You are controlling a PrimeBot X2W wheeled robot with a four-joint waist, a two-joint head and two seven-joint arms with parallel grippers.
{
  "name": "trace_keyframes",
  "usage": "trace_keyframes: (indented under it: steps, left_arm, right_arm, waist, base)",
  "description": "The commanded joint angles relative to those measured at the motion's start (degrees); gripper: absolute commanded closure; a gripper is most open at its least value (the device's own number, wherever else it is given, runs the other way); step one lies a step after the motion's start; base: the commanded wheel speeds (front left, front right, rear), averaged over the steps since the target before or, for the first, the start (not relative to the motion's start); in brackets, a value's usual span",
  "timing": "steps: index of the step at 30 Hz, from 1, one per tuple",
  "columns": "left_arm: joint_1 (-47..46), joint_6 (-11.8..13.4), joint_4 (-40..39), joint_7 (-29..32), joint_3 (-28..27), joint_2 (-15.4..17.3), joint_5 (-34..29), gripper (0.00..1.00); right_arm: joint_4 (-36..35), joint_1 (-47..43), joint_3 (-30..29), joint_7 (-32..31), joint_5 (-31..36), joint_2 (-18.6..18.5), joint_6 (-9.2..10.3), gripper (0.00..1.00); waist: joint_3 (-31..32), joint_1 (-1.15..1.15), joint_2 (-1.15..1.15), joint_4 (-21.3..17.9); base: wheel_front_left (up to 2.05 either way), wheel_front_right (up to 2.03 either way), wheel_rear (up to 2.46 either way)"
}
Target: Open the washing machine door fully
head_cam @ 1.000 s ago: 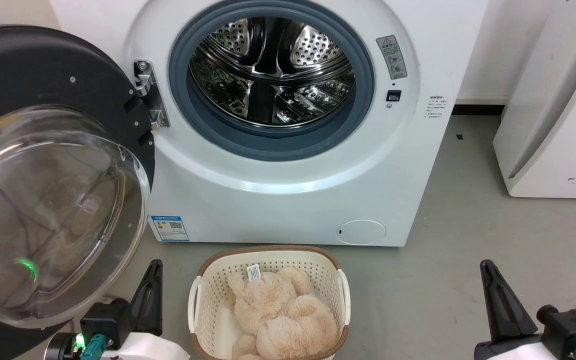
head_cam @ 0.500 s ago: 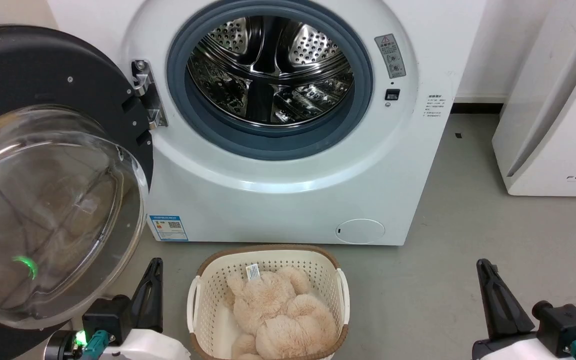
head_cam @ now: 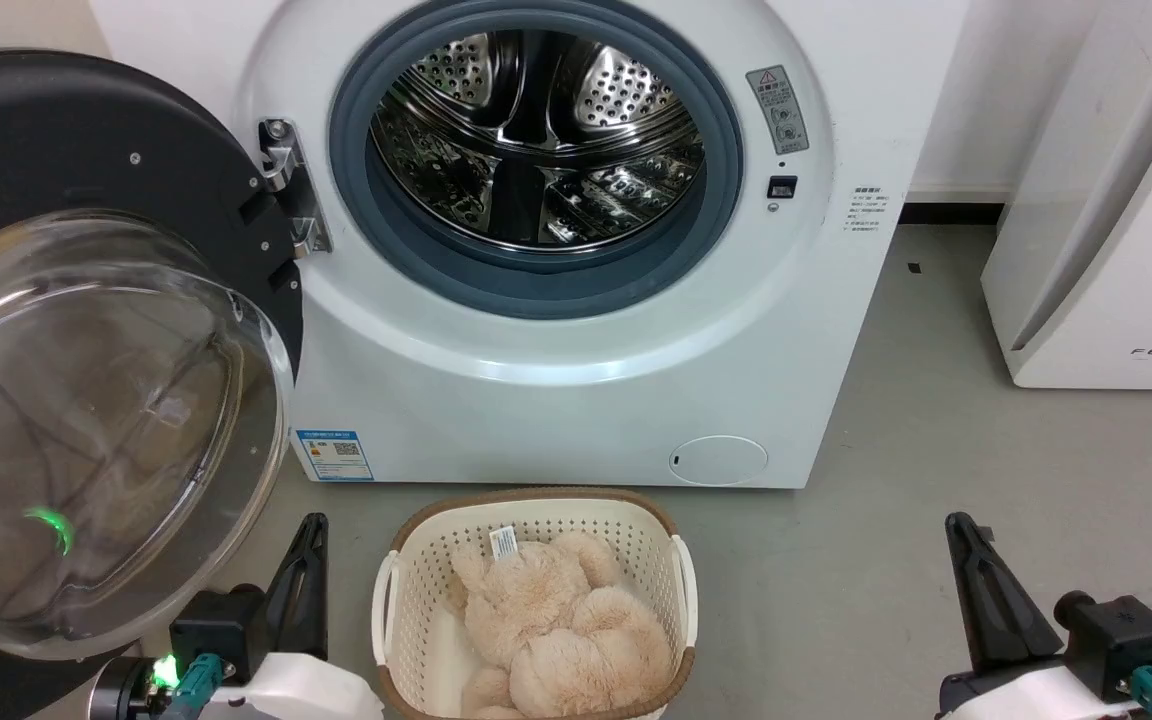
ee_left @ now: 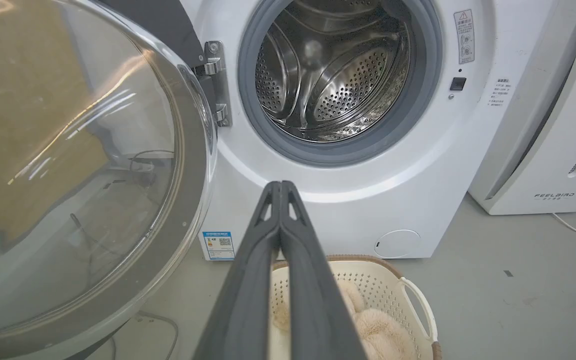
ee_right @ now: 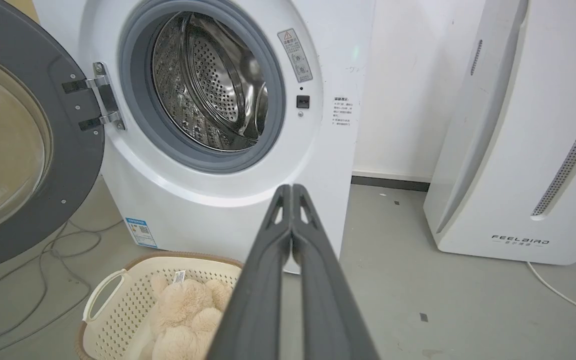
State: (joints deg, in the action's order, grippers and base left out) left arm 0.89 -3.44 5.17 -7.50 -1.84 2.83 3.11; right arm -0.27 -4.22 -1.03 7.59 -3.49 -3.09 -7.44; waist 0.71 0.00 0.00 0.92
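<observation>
We have the washing machine door swung out to the left of the washing machine. It hangs on its metal hinge at the left edge of the opening. The inner face is toward the head camera: a black ring with the clear glass bowl bulging out and a green glint low in the glass. The opening is uncovered, so the grey rubber seal and the steel drum are in plain sight.

The left claw has its fingers pressed together tip to tip and holds nothing. It sits to the right of the door's lower rim and clear of it, aimed at the machine front below the seal.

The right claw is likewise closed tip to tip and holds nothing. In the head view it is low on the right, over the floor and well apart from the door.

A basket stands on the floor in front of the machine, between the two claws, with a beige plush toy inside. A small round white flap sits low on the right of the machine front. A white appliance stands to the machine's right. Cables lie on the floor under the door.
</observation>
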Motion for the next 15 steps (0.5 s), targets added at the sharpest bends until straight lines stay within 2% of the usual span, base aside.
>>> trace_keyframes:
  steps: [1, 15]
  left_arm:
    - [-0.4, 0.4, -0.5, 0.3, 0.2, 0.0, -0.5, 1.0]
    - [-0.5, 1.0, -1.5, 1.8, 0.6, 0.0, -1.0, 1.0]
  right_arm:
    - [0.1, 1.0, 0.2, -0.3, 0.5, 0.1, -0.02, 1.0]
    - [0.1, 1.7, 0.3, -1.9, 1.1, 0.1, -0.03, 1.0]
  waist:
    - [0.0, 0.0, 0.0, 0.0]
    - [-0.2, 0.0, 0.0, -0.2]
  base:
    - [0.0, 0.0, 0.0]
    - [0.0, 0.0, 0.0]
